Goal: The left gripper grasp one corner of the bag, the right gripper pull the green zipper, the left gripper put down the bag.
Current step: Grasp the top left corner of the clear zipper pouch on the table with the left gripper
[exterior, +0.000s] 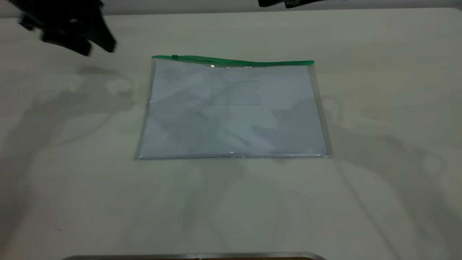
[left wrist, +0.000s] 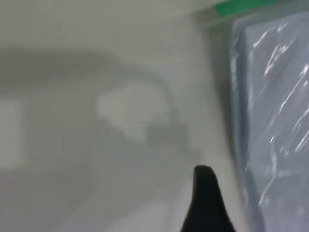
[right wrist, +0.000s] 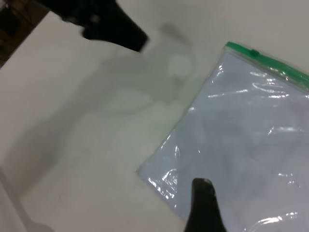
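The bag [exterior: 231, 112] lies flat at the middle of the table, clear plastic with white paper inside. Its green zipper [exterior: 231, 61] runs along the far edge, and the slider tab [exterior: 174, 57] sits near that edge's left end. My left gripper [exterior: 99, 48] hovers above the table to the far left of the bag, open and empty. In its wrist view one fingertip [left wrist: 203, 179] shows beside the bag's side edge [left wrist: 275, 121]. My right gripper [exterior: 285, 3] is at the far edge of the exterior view, open. Its one visible fingertip [right wrist: 202, 193] hangs high above the table.
The pale table [exterior: 72, 180] stretches out on all sides of the bag. A metal strip [exterior: 195, 256] runs along the near edge. In the right wrist view the left gripper [right wrist: 111, 29] shows far off, near the table's edge.
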